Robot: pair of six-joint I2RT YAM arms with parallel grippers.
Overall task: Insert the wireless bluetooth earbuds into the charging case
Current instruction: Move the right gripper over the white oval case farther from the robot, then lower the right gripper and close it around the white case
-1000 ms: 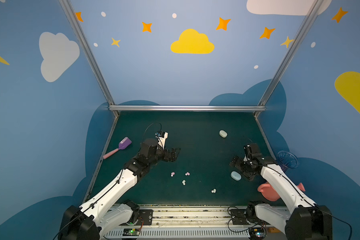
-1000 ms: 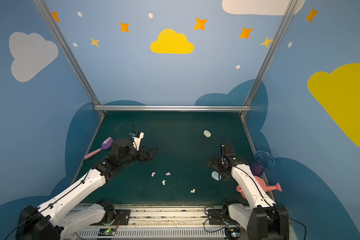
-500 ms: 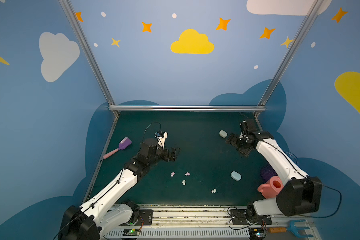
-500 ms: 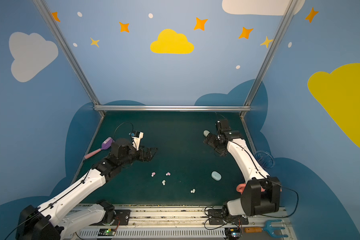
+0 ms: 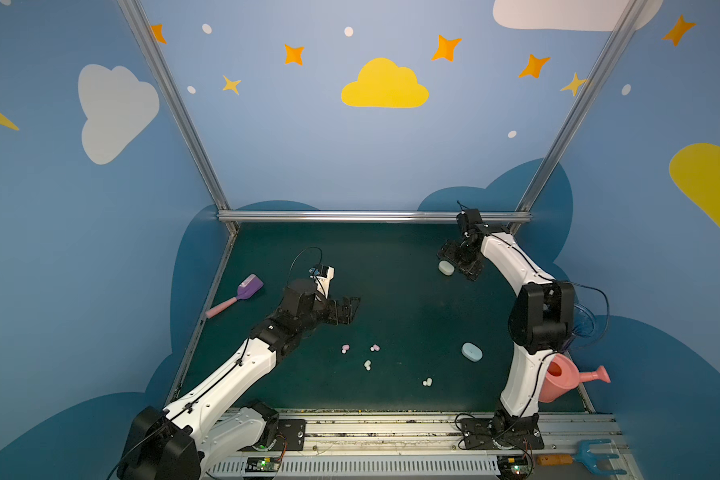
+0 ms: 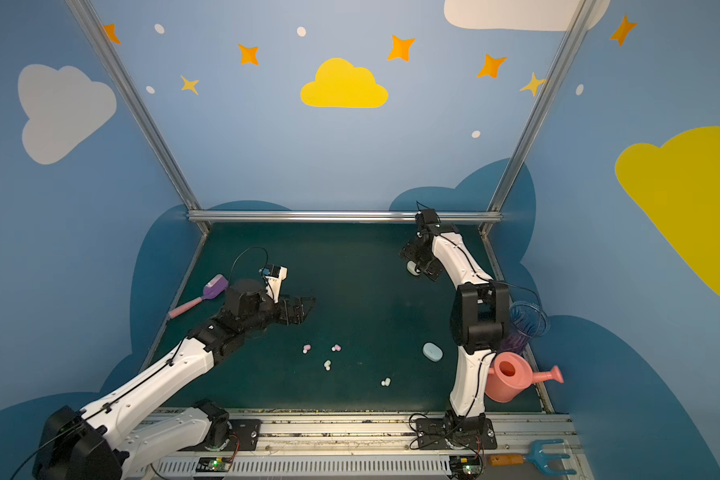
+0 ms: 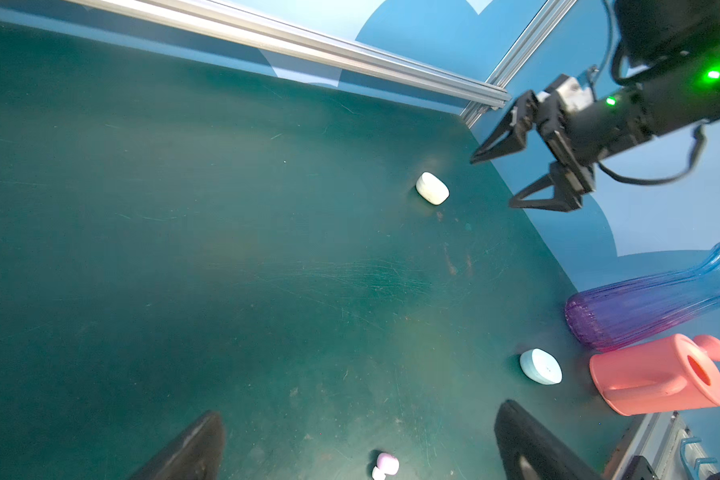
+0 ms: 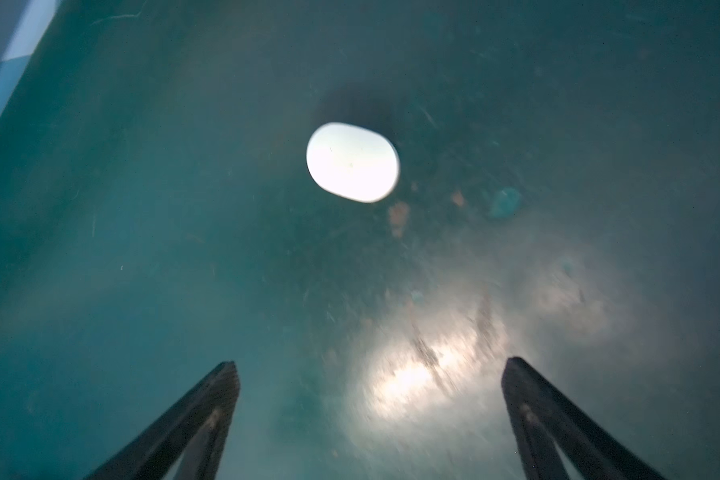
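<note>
Several tiny earbuds lie on the green mat in both top views: pink ones [image 5: 345, 348] [image 6: 336, 347] and whitish ones [image 5: 367, 365] [image 6: 385, 381]. A white oval charging case [image 5: 444, 269] [image 8: 352, 162] rests near the back right. A pale blue case [image 5: 471, 352] [image 7: 540, 366] lies front right. My right gripper [image 5: 454, 262] [image 8: 371, 362] hovers open just above the white case, holding nothing. My left gripper [image 5: 352, 309] [image 7: 360, 411] stands open over the mat's left middle, with a pink earbud [image 7: 386, 464] ahead of it.
A purple scoop with a pink handle [image 5: 238, 294] lies at the mat's left edge. A pink watering can [image 5: 562, 380] and a blue-purple vase [image 7: 649, 307] stand at the right edge. A blue rake [image 5: 595, 457] lies off the mat in front. A metal rail [image 5: 371, 216] bounds the back.
My right arm has swung from beside the blue case at the front right to the back, above the white case. The left arm has not moved.
</note>
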